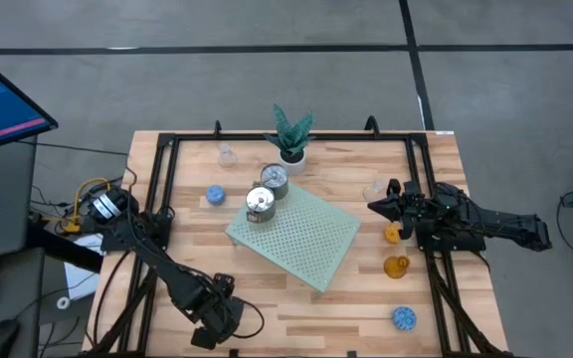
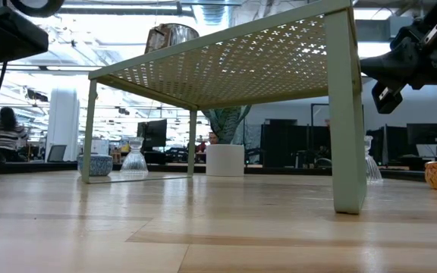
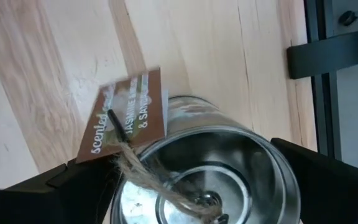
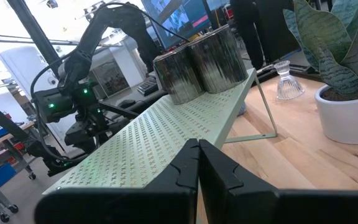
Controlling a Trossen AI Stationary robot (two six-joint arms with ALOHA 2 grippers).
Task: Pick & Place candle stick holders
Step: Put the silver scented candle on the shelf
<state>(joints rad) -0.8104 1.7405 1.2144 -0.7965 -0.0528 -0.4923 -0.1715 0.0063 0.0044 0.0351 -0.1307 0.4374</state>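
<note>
Shiny silver holder [image 3: 204,180] sits between the left jaws [image 3: 191,186], which grip it near the bench's front edge. Two more silver holders [image 1: 267,192] stand on the green mat [image 1: 301,239]. Right jaws [image 4: 197,163] are closed, holding nothing, beside one orange holder [image 1: 393,233], one amber holder [image 1: 397,267] and one blue holder [image 1: 404,318].

Bright, even light; bg glare.

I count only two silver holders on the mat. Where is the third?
The left gripper holds the third silver holder at the table's near left edge.
</note>
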